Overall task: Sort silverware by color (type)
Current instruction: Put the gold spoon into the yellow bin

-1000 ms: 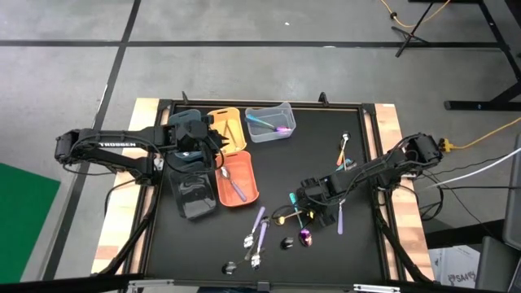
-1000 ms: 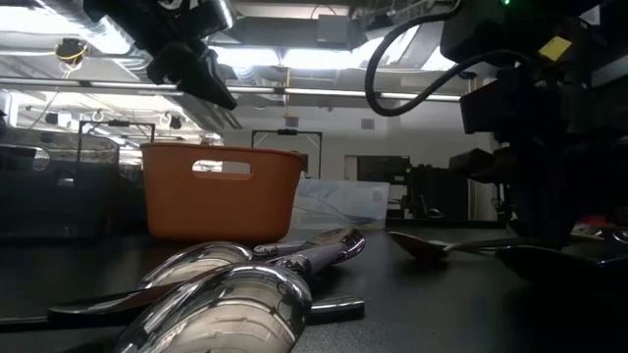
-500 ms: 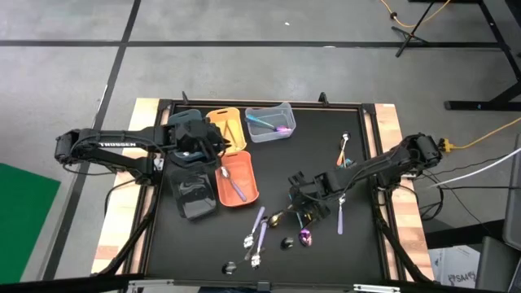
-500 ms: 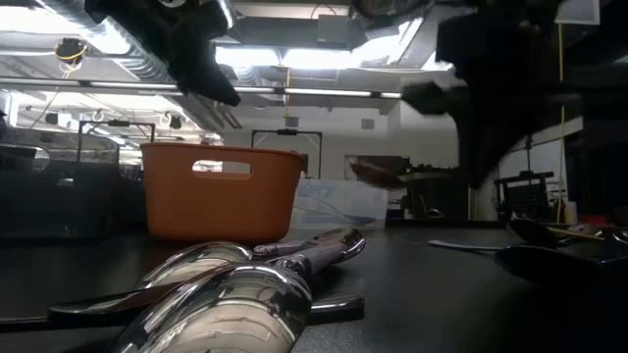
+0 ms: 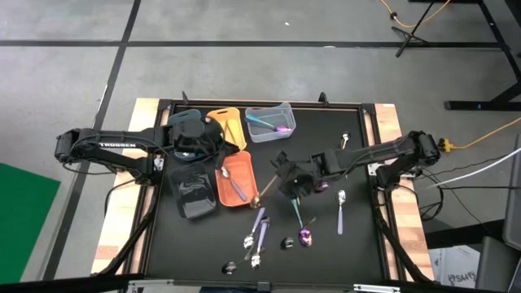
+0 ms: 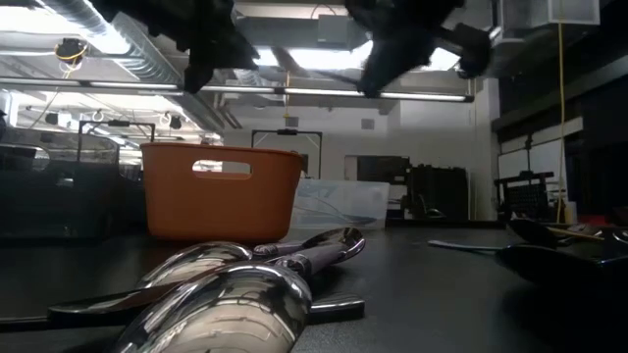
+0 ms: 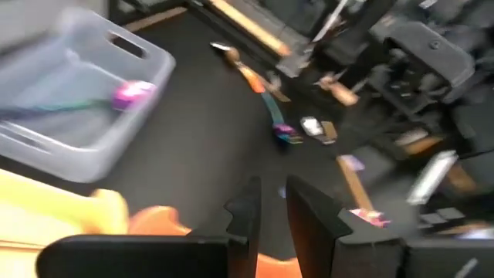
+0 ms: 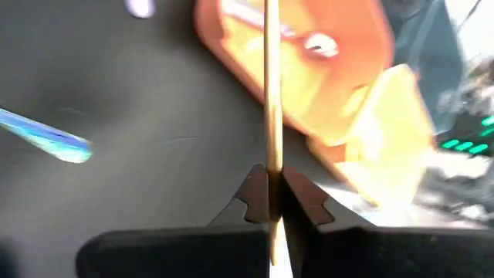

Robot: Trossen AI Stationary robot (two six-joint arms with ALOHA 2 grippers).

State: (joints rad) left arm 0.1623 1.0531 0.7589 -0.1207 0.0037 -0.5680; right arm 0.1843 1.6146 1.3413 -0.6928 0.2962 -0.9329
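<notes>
Your right claw (image 8: pixel 268 202) is clamped on a gold utensil (image 5: pixel 264 192), held above the worktop (image 5: pixel 358 244) beside the orange bin (image 5: pixel 248 192). Your left claw (image 7: pixel 272 210), fingers slightly apart and empty, hovers over the bins.

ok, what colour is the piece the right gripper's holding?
Gold piece, pinched in the right gripper; right wrist view shows it best.

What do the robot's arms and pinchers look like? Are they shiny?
Not shiny. Both arms are dark, nearly black, built from thick jointed sections with dark cables running along them. The left arm has white lettering printed on its side. The left gripper and the right gripper each end in two flat dark jaws with stepped, notched inner edges.
</notes>
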